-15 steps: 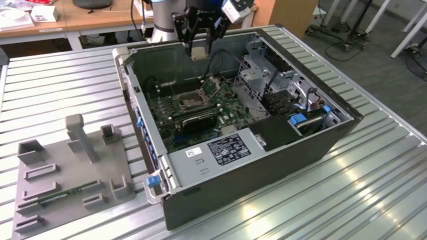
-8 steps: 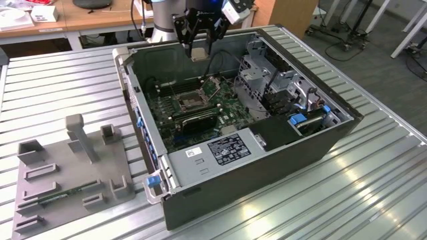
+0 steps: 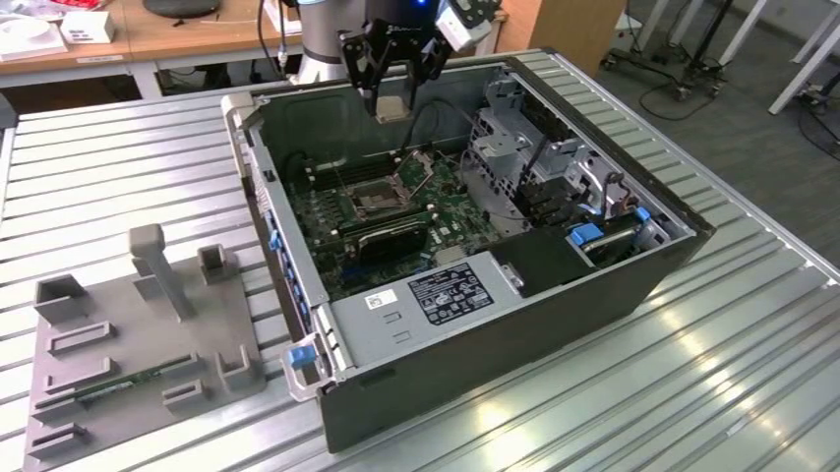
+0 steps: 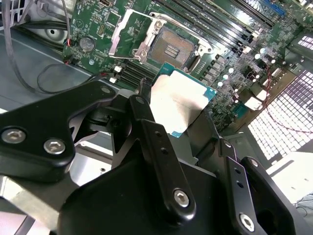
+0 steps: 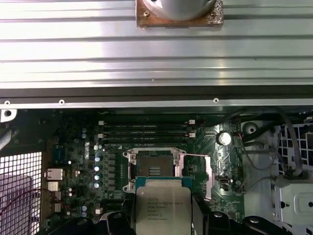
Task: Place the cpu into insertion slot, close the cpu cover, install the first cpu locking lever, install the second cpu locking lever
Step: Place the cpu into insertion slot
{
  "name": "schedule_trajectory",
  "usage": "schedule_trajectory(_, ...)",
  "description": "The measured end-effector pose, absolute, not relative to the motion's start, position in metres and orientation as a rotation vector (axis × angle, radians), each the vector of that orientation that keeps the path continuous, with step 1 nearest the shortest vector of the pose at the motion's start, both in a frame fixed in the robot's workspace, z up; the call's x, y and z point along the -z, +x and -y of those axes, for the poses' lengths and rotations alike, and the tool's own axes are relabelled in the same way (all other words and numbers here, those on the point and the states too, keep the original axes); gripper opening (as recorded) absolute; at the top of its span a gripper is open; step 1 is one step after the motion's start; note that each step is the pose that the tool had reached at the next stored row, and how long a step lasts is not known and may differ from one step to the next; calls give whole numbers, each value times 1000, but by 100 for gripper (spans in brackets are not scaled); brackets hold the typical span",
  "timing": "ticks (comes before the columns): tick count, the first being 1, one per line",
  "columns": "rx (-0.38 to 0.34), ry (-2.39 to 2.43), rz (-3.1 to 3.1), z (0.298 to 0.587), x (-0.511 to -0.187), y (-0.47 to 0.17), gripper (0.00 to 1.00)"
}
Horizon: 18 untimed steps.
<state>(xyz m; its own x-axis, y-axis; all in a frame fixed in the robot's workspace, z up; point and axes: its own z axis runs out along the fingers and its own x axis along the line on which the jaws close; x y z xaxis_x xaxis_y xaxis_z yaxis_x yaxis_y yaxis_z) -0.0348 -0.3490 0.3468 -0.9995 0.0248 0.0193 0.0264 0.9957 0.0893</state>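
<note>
The cpu is held off the board, its silver-grey top turned toward the wrist cameras and its green edge showing around it. It is clamped on two opposite sides by the gripper, whose black fingers are pressed against its edges. In the exterior view the chip is seen hanging over the open computer case, well above the motherboard and toward the case's far rim.

The insertion slot is seen bare, with its dark centre exposed. It lies in the middle part of the board, just beside the long memory slots. The cpu cover is swung open at one side of the slot, so the opening is not blocked. In the first wrist view the chip is seen near the slot's edge but not over its centre.

The first step, placing the cpu, is judged to be in hand, with the chip grasped but not seated; the cover and both levers are judged not yet dealt with. For seating, the chip would need to be brought squarely over the slot, its edges matched to the black rim, and kept level while lowered, since a tilted or shifted chip could catch on the rim.
</note>
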Motion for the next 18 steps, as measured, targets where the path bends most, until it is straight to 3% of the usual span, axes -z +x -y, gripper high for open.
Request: schedule_trajectory(18,140,-40,3120,349,-339,-35,54)
